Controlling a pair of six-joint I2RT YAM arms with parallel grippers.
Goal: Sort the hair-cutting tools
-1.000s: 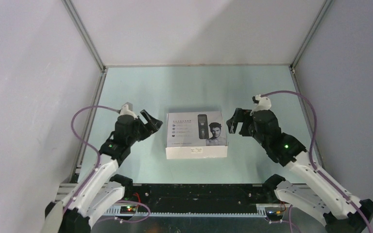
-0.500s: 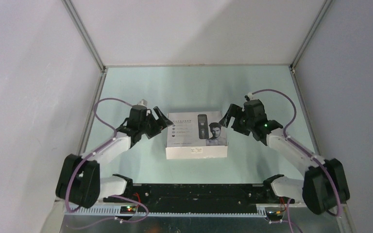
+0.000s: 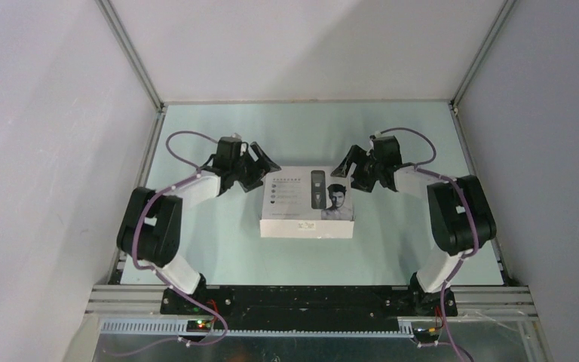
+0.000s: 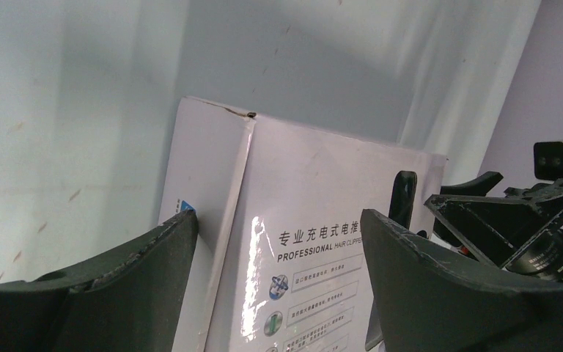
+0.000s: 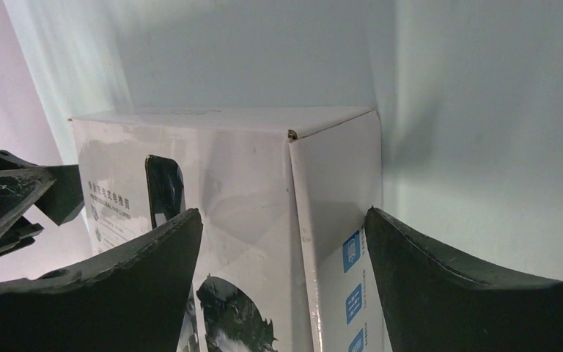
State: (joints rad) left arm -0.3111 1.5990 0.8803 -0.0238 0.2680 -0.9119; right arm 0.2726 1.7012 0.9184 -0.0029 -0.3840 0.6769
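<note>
White box (image 3: 307, 204) lies long-axis left-right, left end effector (image 3: 264, 172) straddling its corner.

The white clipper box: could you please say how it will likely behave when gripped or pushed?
The white clipper box looks like thin cardboard with a frayed corner seam, so hard squeezing may dent it. Lying flat and low, it should slide rather than tip. Its glossy top might be slippery.

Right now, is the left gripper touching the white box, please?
Cannot tell. In the left wrist view the left gripper straddles a corner of the white box; one finger overlaps its side, hiding contact or gap.
</note>
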